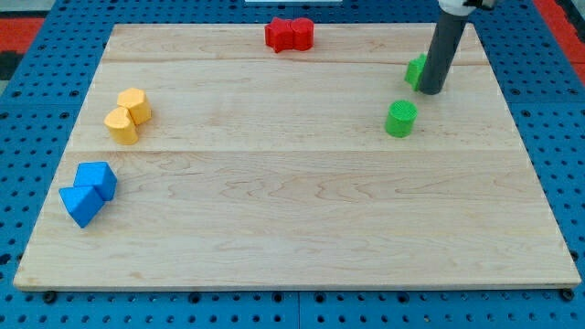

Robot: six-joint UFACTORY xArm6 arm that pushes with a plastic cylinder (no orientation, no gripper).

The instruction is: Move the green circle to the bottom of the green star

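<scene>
The green circle (pixel 400 119) is a short cylinder on the wooden board at the view's upper right. The green star (pixel 417 71) lies just above and to the right of it, mostly hidden behind my rod. My tip (pixel 431 92) rests on the board against the star's right side, up and to the right of the circle, with a small gap between tip and circle.
Two red blocks (pixel 289 35) sit touching at the view's top centre. Two yellow blocks (pixel 128 114) sit at the left. Two blue blocks (pixel 89 194) sit at the lower left. The wooden board (pixel 292 228) lies on a blue pegboard.
</scene>
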